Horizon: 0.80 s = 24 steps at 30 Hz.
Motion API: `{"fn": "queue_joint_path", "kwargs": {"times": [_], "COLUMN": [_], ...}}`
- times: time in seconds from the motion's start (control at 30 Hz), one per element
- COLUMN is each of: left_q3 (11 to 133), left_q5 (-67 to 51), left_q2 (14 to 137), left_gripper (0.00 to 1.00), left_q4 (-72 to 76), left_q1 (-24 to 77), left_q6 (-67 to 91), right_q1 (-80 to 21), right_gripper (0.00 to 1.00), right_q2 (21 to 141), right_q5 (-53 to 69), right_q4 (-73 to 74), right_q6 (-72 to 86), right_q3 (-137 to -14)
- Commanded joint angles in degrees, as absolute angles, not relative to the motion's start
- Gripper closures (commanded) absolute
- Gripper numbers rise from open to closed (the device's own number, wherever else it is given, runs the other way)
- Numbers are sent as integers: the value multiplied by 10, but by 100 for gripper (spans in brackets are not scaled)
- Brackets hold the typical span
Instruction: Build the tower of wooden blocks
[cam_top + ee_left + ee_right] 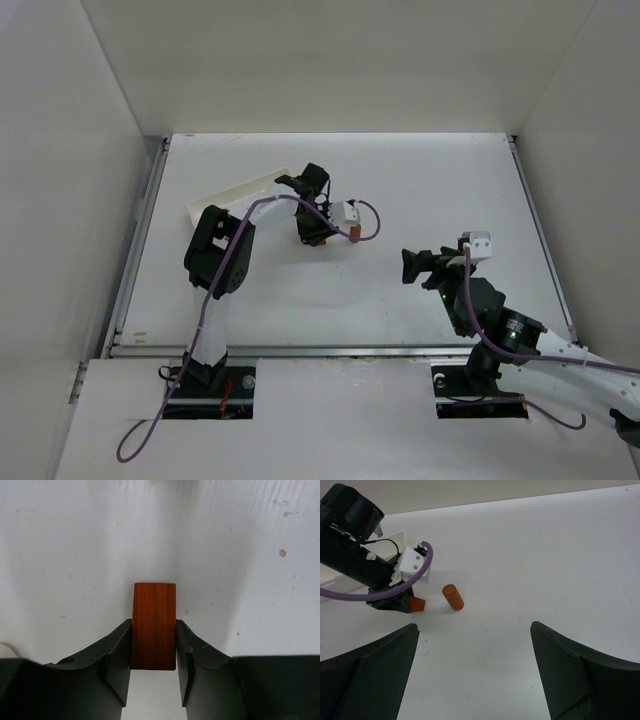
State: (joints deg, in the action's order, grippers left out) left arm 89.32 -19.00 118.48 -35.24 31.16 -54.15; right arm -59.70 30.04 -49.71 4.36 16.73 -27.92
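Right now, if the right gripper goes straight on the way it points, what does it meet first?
Likely the orange cylinder block lying slightly off the line of the right gripper; it might just miss. Beyond sits the left gripper, shut on a block.

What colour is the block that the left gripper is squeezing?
Reddish-brown, with darker wood grain lines running along it. The wood block shows best in the left wrist view.

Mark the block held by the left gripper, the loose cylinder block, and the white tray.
rectangular wood block [154, 625]: left wrist view, middle of its visible face.
cylinder block [453, 597]: right wrist view, its curved side.
white tray [232, 190]: top external view, its long rim.
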Motion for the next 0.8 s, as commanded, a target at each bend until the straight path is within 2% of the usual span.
{"fn": "queue_joint_path", "kwargs": {"times": [0.0, 0.3, 0.43, 0.6, 0.77], "left_q3": [919, 908, 939, 966, 953], "left_q5": [-233, -280, -348, -505, -658], "left_q2": [1151, 1105, 1089, 1060, 1037], "left_gripper": [100, 100, 100, 100, 100], "left_q4": [-395, -413, -430, -428, -361], "left_q1": [292, 274, 241, 165, 120], "left_q6": [-537, -532, -503, -447, -313], "right_q1": [-602, -602, -602, -602, -602], "right_gripper": [1, 1, 1, 1, 1], "right_q2": [299, 299, 293, 287, 294], "right_q5": [-491, -459, -429, -407, -363], "right_q4": [38, 26, 19, 0, -43], "right_q6": [171, 171, 171, 177, 183], "right_q3": [-301, -307, -307, -307, -307]}}
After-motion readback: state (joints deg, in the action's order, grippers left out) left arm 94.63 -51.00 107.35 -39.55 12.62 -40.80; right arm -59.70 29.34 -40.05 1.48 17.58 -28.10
